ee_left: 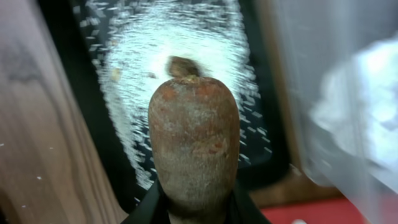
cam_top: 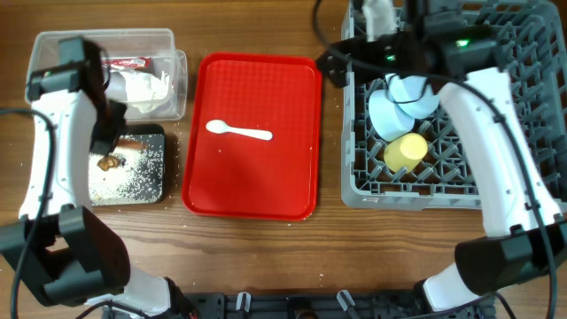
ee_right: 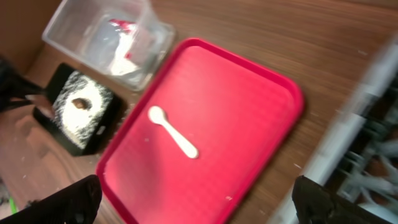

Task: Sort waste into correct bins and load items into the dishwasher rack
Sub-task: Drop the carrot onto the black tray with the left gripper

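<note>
My left gripper (cam_top: 104, 140) pinches the brown sausage-like stick (ee_left: 194, 140) over the shallow black rectangular tray (cam_top: 151, 182); my right gripper (ee_right: 196, 186) hangs with its fingers spread wide.

The stick is clamped by one end between my left fingers (ee_left: 146, 211). Its rounded tip is above the white crumbs (ee_left: 124, 93) and the small brown lump (ee_left: 182, 65) lying in the black tray by the bench's left edge; whether it touches them I cannot tell. Just beyond, at the far left corner, the clear plastic rectangular tub (cam_top: 44, 44) holds the red-and-white crinkled wrapper (cam_top: 128, 64) and the crumpled white napkin (cam_top: 142, 89). The white plastic spoon (cam_top: 237, 133) lies on the flat red serving tray (cam_top: 283, 186) mid-bench. Along the right edge, the large grey pegged dishwasher rack (cam_top: 363, 190) holds the small yellow cup (cam_top: 405, 152) and pale blue dishes (cam_top: 390, 111), partly hidden by my right arm.
</note>
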`<state>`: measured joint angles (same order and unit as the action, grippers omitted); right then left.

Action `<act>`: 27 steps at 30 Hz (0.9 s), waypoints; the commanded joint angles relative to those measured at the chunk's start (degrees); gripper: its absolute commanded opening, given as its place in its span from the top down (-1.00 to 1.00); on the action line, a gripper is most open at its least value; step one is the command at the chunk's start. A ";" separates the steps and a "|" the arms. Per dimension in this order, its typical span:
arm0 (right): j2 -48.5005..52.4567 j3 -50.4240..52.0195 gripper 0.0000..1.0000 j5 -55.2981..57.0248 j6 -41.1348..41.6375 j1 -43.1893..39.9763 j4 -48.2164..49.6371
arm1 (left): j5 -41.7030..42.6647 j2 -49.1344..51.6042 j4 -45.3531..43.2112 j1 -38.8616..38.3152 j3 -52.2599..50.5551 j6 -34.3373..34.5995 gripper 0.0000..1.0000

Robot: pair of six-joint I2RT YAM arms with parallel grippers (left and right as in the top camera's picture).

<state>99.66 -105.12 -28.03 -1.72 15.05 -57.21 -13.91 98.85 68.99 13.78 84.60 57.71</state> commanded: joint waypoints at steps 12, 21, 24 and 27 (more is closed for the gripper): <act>9.88 -0.28 -0.99 0.15 4.17 9.20 7.10 | -1.36 1.27 -22.91 7.61 -24.13 -0.31 0.37; 13.94 -0.28 -0.99 0.15 6.34 11.37 11.65 | -1.40 1.25 -24.72 7.61 -25.88 -0.31 -0.08; 15.15 -0.28 -0.95 0.20 6.25 12.74 14.67 | -0.31 0.81 -24.06 7.61 -25.22 -2.40 -0.06; 16.44 -0.28 -0.92 0.20 6.21 14.58 18.03 | 2.67 -1.31 -19.61 7.61 -21.79 -7.69 -0.08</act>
<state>113.99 -105.12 -28.01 3.90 27.55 -41.58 -13.58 99.83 46.15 21.39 59.27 55.83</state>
